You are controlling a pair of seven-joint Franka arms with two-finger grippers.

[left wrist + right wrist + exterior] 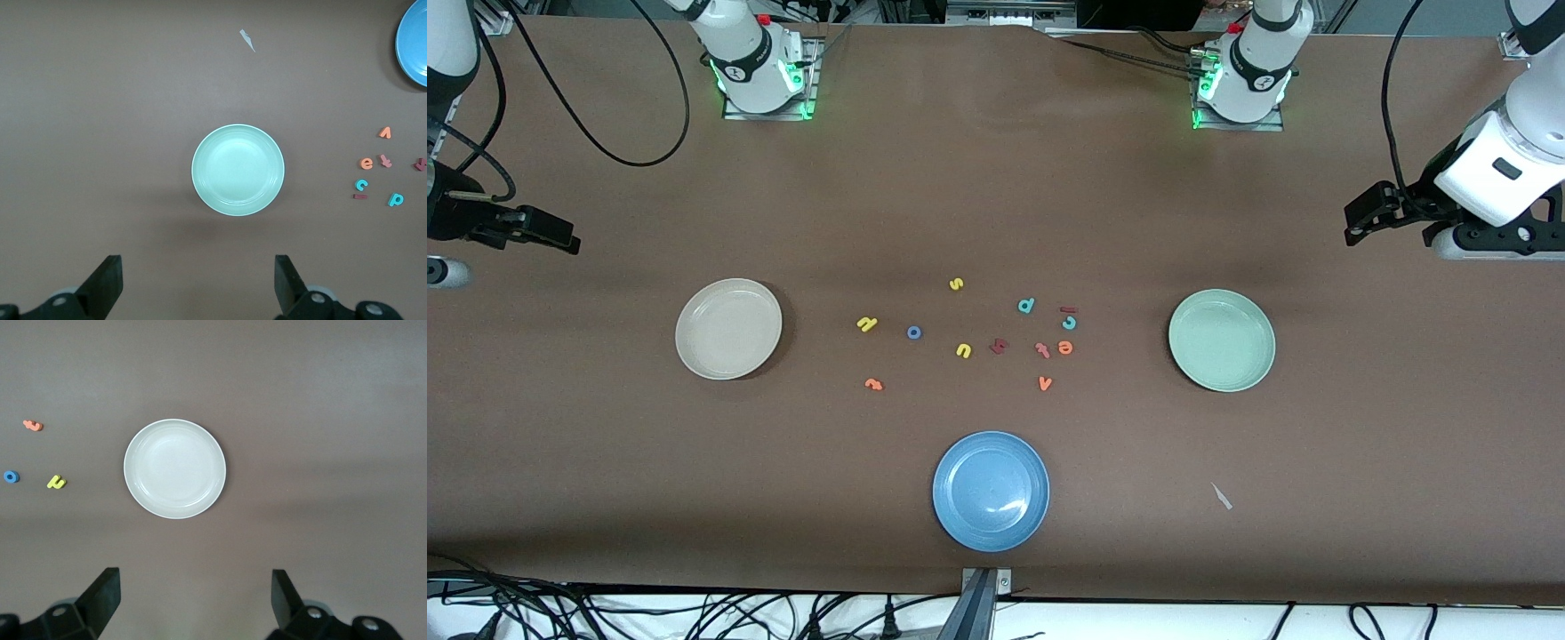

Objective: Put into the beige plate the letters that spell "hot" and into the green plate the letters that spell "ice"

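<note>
Your left gripper [199,283] hangs spread and empty over bare table beside the green plate [1221,340]; right gripper [195,603] likewise, spread, beside the beige plate [728,328]. Both arms wait. Letters lie flat between the plates: yellow h [867,324], blue o [914,332], orange t [873,384] toward beige; dark red i [1068,309], long axis across the table, teal c [1069,323], orange e [1065,348] toward green. Which way each letter faces is hard to make out. Open table rings both plates.

Even overhead light, sharp pictures (soft shadows), glare on blue plate [991,492].
</note>
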